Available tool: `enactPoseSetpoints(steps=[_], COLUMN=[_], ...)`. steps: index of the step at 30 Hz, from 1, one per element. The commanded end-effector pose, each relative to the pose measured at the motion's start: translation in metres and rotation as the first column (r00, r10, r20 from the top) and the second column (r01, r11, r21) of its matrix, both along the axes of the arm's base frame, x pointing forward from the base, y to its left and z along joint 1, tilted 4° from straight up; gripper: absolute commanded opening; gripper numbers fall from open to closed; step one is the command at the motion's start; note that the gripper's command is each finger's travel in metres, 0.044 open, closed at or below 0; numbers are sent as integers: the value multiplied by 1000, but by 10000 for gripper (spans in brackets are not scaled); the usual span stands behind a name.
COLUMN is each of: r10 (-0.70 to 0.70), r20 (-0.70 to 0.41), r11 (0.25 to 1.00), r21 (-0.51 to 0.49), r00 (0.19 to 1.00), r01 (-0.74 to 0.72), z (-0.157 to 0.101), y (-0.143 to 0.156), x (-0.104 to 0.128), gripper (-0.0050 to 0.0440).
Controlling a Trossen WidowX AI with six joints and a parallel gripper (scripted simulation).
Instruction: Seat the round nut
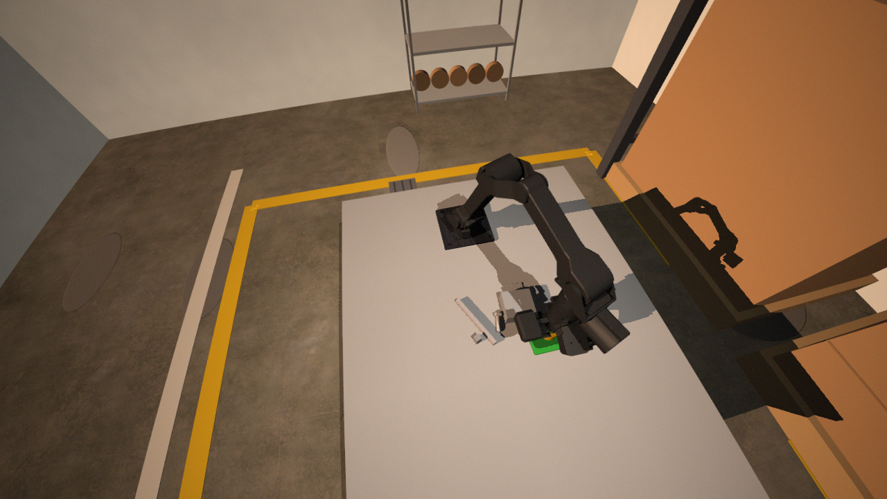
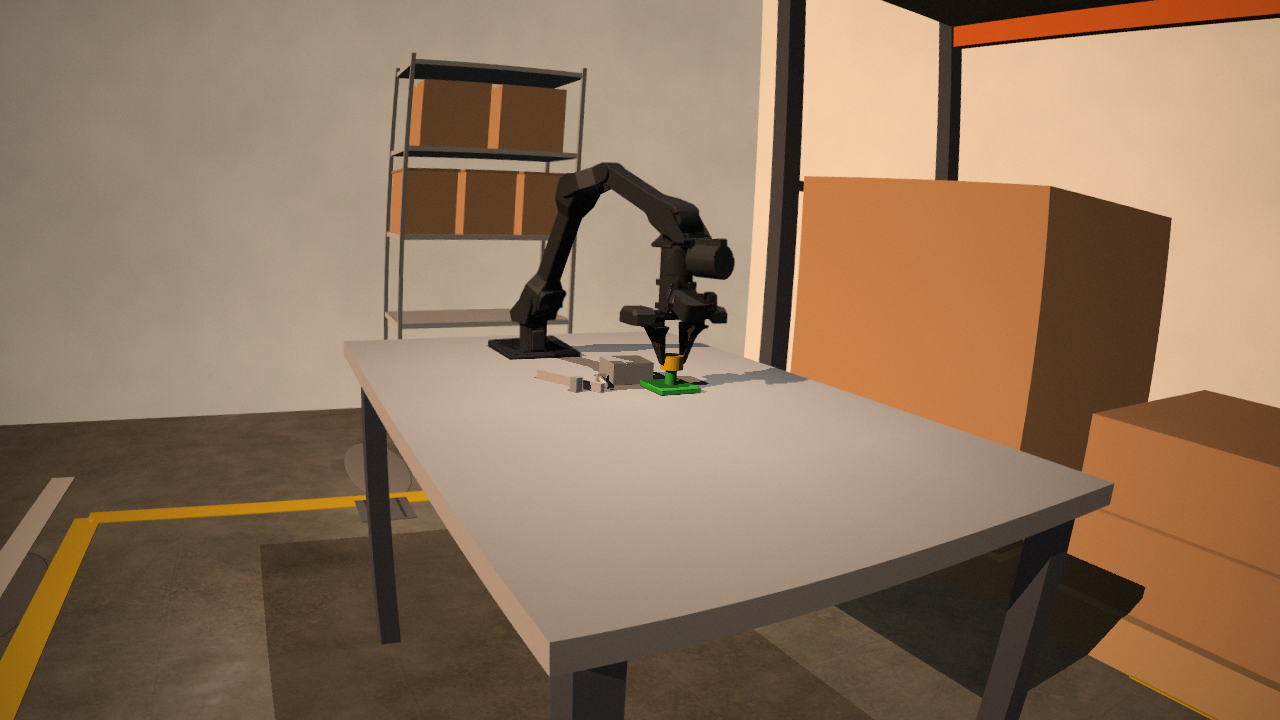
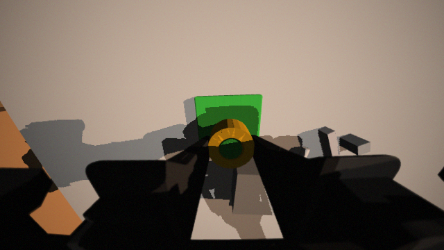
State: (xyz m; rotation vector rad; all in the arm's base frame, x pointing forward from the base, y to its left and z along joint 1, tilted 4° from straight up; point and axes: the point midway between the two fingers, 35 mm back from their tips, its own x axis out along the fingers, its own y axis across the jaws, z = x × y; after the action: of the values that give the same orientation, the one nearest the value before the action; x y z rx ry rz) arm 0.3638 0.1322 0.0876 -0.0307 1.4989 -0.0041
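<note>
The orange round nut [image 3: 231, 164] [image 2: 672, 361] is held between my gripper's [image 3: 231, 145] [image 2: 672, 357] two dark fingers, which are shut on its sides. The nut sits around the top of the green round peg [image 2: 670, 377], whose dark green tip shows through the nut's hole in the wrist view [image 3: 232, 151]. The peg stands on a flat green square base [image 3: 227, 103] [image 2: 682, 388] [image 1: 540, 348] on the table. The nut is above the base, not touching it. In the top view the wrist hides most of the nut.
Grey blocks [image 2: 626, 367] [image 3: 319, 140] and a flat pale bar [image 1: 476, 318] [image 2: 556, 376] lie just left of the green base. The arm's black mount plate [image 1: 465, 228] is at the table's back. A big orange box [image 2: 966, 295] stands beyond the right table edge.
</note>
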Motion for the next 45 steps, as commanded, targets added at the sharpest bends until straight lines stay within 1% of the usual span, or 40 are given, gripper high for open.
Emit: enactPoseSetpoints(steps=[1, 45], r10=[4, 4], r20=[25, 25], r11=[1000, 1000], r21=[9, 9], r00=[1000, 1000], r01=[-4, -4], z=[7, -4], y=[1, 0], x=[3, 4], gripper=[-50, -50])
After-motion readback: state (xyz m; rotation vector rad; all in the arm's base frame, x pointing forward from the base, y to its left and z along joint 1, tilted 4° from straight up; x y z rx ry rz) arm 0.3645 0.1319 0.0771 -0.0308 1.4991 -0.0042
